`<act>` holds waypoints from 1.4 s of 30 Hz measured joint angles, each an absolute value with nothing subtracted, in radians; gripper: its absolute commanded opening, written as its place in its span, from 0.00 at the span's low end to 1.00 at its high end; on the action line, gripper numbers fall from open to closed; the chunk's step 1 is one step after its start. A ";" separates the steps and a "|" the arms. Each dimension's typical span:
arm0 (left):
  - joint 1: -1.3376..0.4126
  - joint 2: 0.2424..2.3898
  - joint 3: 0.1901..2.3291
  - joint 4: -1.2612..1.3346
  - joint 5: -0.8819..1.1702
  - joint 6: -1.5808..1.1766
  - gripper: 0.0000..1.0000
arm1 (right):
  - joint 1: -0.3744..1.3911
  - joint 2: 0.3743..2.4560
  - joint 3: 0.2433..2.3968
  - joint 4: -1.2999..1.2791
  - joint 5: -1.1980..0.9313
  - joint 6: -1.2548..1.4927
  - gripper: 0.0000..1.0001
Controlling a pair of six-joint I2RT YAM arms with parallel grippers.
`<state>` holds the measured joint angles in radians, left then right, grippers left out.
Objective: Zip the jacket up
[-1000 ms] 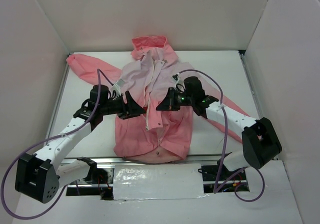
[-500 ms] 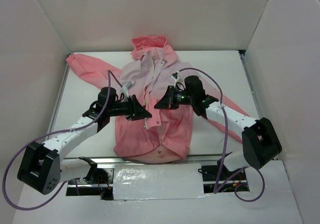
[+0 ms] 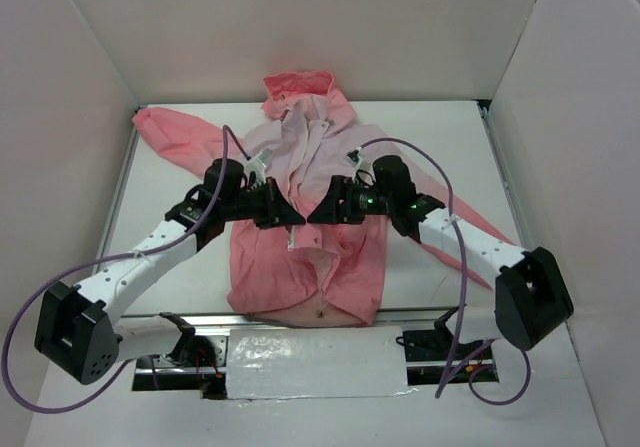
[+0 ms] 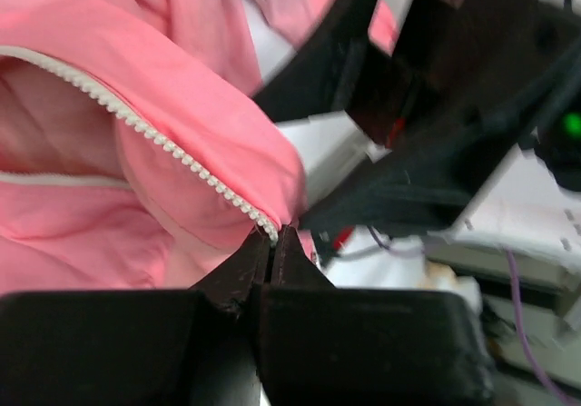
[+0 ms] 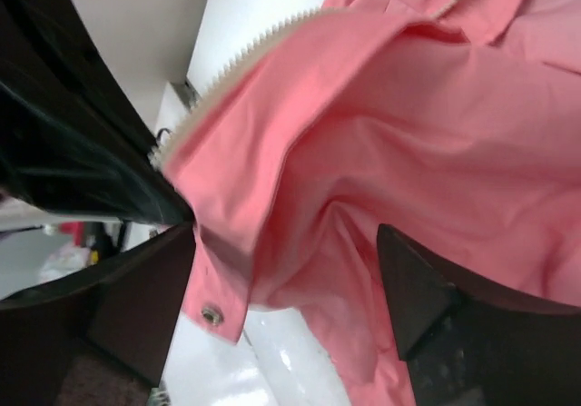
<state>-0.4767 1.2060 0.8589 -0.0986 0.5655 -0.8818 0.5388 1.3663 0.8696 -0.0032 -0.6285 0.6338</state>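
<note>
- The jacket (image 3: 262, 267) lies flat on the desk (image 3: 440, 137). Its hood (image 3: 298, 84) is on the far side and its hem (image 3: 310, 312) is close to the arms.
- The front is open. The zipper (image 4: 163, 138) line runs the long way, from the hem straight up toward the hood.
- The two tools meet nose to nose over that open front, about halfway up the jacket.
- The left tool (image 4: 272, 241) is closed. It pinches the edge of the jacket right where a row of white zipper teeth ends.
- The right tool (image 5: 281, 288) is wide open. The same pink flap with its row of teeth lies between its fingers, but they do not pinch it. A small round snap (image 5: 211, 314) sits low on that flap.
- So the left tool holds the flap and the right tool does not. The flap is still inside the right tool, but that arm has just let go of it.
- The next move likely needs the right tool to move away and leave the flap to the left tool, so both zipper edges can be lined up.
- The left arm reaches from the near left corner, up and across to the middle, with its wrist low and pointing to the right.
- The right arm does the same from the near right corner, with its wrist low and pointing to the left.
</note>
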 measured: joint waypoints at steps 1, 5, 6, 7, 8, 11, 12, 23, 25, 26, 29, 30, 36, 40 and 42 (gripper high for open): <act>-0.496 1.206 0.899 -0.143 0.521 -0.860 0.00 | 0.539 1.338 0.862 -0.014 -0.621 0.627 0.90; -0.588 1.203 1.063 -0.311 0.284 -0.784 0.00 | 0.539 1.188 0.820 -0.056 -0.578 0.613 0.92; -0.607 1.204 1.108 -0.361 0.227 -0.764 0.00 | 0.539 1.146 0.805 -0.061 -0.554 0.613 0.93; -0.617 1.206 1.147 -0.398 0.183 -0.752 0.00 | 0.539 1.099 0.791 -0.075 -0.533 0.613 0.94; -0.624 1.214 1.208 -0.459 0.130 -0.731 0.00 | 0.539 1.058 0.780 -0.092 -0.513 0.615 0.96; -0.642 1.264 1.409 -0.553 0.005 -0.682 0.00 | 0.539 0.967 0.776 -0.134 -0.461 0.616 0.96; -0.648 1.270 1.447 -0.551 -0.020 -0.673 0.00 | 0.539 0.955 0.778 -0.148 -0.454 0.615 0.96; -0.683 1.259 1.220 -0.459 0.084 -0.724 0.00 | 0.547 0.815 0.807 -0.285 -0.402 0.614 0.91; -0.683 1.259 1.201 -0.450 0.128 -0.744 0.00 | 0.551 0.780 0.814 -0.303 -0.390 0.628 0.91; -0.683 1.259 1.198 -0.437 0.151 -0.753 0.00 | 0.553 0.759 0.818 -0.311 -0.389 0.639 0.91; -0.683 1.251 1.174 -0.360 0.241 -0.795 0.00 | 0.555 0.728 0.836 -0.317 -0.408 0.678 0.88; -0.683 1.243 1.155 -0.326 0.271 -0.820 0.00 | 0.561 0.727 0.842 -0.314 -0.419 0.696 0.87; -0.683 1.201 1.019 -0.138 0.411 -0.955 0.00 | 0.714 0.748 0.842 -0.300 -0.399 0.799 0.81; -0.683 1.189 0.942 -0.007 0.479 -1.060 0.00 | 0.825 0.793 0.825 -0.285 -0.333 0.853 0.74; -0.683 1.189 0.925 0.042 0.502 -1.108 0.00 | 0.863 0.809 0.822 -0.289 -0.286 0.878 0.72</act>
<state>-0.6834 1.1893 0.9249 0.0422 0.5022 -1.1076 0.8635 0.8085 0.8223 -0.2890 -0.2855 0.8783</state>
